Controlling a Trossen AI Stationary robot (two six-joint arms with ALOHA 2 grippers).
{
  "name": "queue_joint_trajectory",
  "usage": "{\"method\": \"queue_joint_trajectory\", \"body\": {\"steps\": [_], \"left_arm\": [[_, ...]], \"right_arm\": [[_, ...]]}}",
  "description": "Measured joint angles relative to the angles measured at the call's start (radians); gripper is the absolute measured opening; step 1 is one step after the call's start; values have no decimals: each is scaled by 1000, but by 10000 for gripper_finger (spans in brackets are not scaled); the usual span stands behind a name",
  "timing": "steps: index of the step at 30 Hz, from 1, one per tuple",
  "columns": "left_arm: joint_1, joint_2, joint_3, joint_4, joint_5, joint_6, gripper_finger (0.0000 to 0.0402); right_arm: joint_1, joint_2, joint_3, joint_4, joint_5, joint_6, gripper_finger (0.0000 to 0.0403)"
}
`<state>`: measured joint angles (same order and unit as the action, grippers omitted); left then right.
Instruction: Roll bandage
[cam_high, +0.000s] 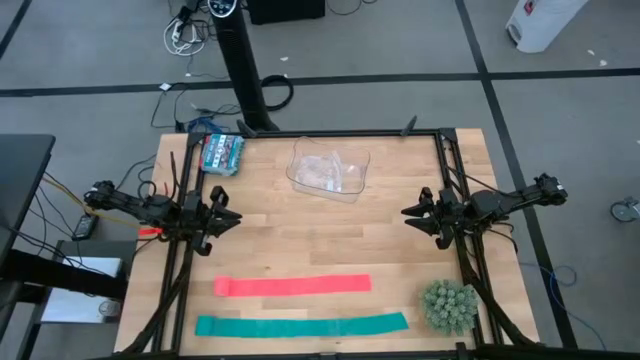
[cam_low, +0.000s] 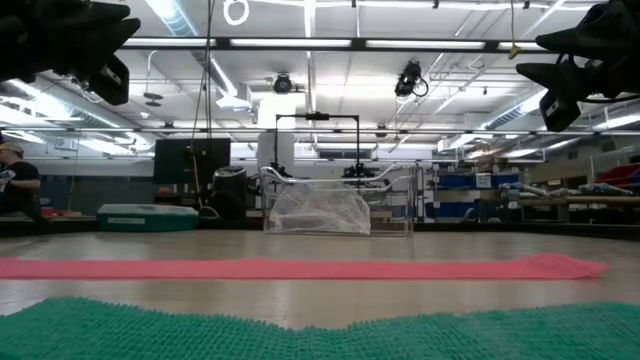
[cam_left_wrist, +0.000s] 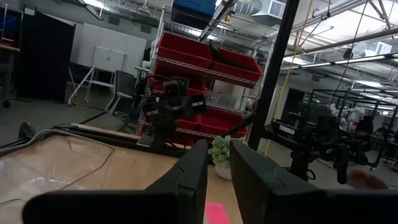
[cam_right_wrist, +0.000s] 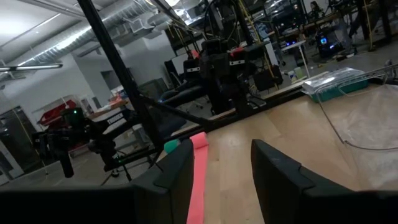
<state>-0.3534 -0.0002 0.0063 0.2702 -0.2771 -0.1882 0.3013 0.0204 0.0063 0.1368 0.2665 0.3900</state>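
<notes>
The wooden surface (cam_high: 300, 255) is flanked by two raised arms, one at each side edge. The teal-green strip (cam_high: 300, 325) is laid flat along the near edge, and the bandage (cam_high: 291, 285), unrolled into a long pink-red strip, is laid just behind and parallel to it, apart from both arms. A clear plastic container (cam_high: 328, 173) is set near the far edge. The right end effector (cam_high: 418, 216) is held spread and empty; the left end effector (cam_high: 226, 216) is parted only narrowly, with nothing pinched.
</notes>
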Motion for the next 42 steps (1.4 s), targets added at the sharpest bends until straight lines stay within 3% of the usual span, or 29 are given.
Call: {"method": "queue_joint_trajectory", "body": {"steps": [19, 25, 30, 34, 42], "left_arm": [[0, 0, 0, 0, 0, 0, 74], [0, 0, 0, 0, 0, 0, 74], [0, 0, 0, 0, 0, 0, 74], [0, 0, 0, 1, 0, 0, 74], [0, 0, 0, 8, -7, 0, 74]], "right_arm": [[-4, 0, 0, 13, 11, -1, 151], [-4, 0, 0, 31, 140, -56, 151], [-5, 9, 0, 111, 78, -94, 151], [-2, 67, 5, 127, 47, -45, 151], [8, 302, 51, 222, 36, -68, 151]]}}
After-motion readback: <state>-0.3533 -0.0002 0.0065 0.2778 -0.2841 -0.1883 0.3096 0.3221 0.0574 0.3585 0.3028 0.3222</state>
